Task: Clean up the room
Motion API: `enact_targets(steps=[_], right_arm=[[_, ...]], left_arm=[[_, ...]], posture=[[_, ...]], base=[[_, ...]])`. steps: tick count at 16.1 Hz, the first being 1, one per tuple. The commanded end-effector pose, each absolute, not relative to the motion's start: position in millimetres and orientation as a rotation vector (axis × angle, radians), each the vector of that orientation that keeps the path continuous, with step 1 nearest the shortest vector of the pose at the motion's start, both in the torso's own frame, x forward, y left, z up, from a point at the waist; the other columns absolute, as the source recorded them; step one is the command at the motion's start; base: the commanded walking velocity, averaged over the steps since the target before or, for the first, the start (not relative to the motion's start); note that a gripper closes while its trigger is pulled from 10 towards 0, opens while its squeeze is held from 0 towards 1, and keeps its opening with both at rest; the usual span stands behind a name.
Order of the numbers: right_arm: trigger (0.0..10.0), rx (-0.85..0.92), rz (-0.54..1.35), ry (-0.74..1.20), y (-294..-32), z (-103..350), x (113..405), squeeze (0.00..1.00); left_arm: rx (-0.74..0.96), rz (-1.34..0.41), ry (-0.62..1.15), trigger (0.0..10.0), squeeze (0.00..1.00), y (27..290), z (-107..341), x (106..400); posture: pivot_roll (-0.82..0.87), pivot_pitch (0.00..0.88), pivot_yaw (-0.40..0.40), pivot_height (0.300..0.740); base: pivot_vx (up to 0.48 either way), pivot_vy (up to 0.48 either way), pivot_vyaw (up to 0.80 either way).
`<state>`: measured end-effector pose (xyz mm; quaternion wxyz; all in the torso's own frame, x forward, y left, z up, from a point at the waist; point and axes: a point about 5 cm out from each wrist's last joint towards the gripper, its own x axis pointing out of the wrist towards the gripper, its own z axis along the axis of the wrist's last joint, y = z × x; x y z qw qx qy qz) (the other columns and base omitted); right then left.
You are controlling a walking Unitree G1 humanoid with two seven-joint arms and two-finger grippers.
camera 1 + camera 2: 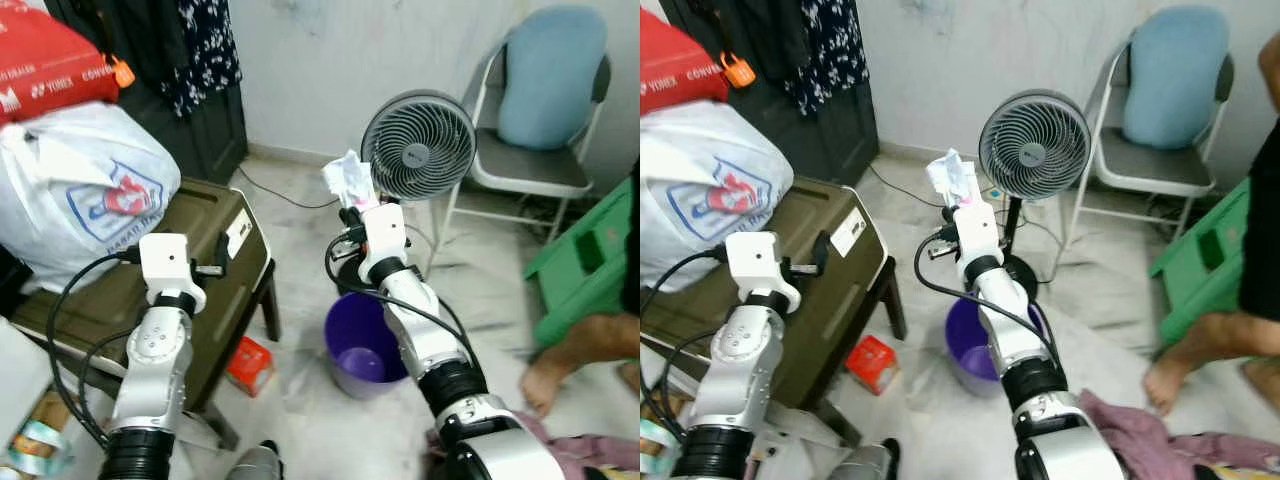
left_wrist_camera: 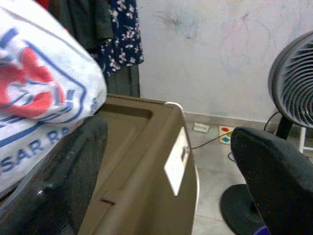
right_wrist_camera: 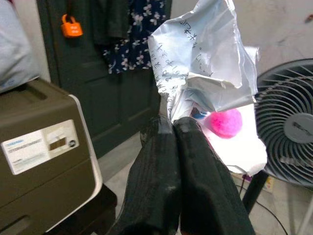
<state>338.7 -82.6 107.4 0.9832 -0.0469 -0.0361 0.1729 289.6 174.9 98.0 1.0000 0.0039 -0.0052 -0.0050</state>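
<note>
Right wrist view: tool [image 3: 172,128] pinches crinkled wrapper [image 3: 205,73].

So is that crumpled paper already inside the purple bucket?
No, the right pincer holds the crumpled paper pinched between its shut fingers, raised in the air above the purple bucket on the floor.

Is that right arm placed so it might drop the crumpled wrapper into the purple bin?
Probably yes. The right tool holds the crumpled wrapper above the purple bin, whose mouth is open below with nothing between them.
</note>
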Motion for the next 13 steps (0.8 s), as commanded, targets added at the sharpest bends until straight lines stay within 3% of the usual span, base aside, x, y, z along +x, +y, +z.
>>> enact_targets(steps=[1,4,9,13], right_arm=[[10.0,-0.088,0.334,-0.080,-86.3,111.0,341.7,0.00],[10.0,-0.088,0.330,-0.074,-86.7,110.3,342.6,0.00],[10.0,-0.086,0.327,-0.067,-87.9,109.5,343.6,0.00],[10.0,-0.090,0.330,-0.069,-87.6,109.9,343.8,0.00]], left_arm=[[-0.001,-0.035,-0.017,10.0,0.00,171.3,99.8,291.0],[-0.005,-0.044,-0.028,10.0,0.00,170.2,101.2,291.1],[-0.005,-0.050,-0.031,10.0,0.00,169.3,100.9,291.4],[-0.010,-0.059,-0.039,10.0,0.00,168.1,101.7,291.5]], posture=[[0.06,0.000,-0.010,0.740],[0.06,0.000,-0.011,0.740],[0.06,0.000,-0.014,0.740],[0.06,0.000,-0.016,0.740]], base=[[0.000,0.000,0.00],[0.000,0.000,0.00],[0.000,0.000,-0.65],[0.000,0.000,0.00]])
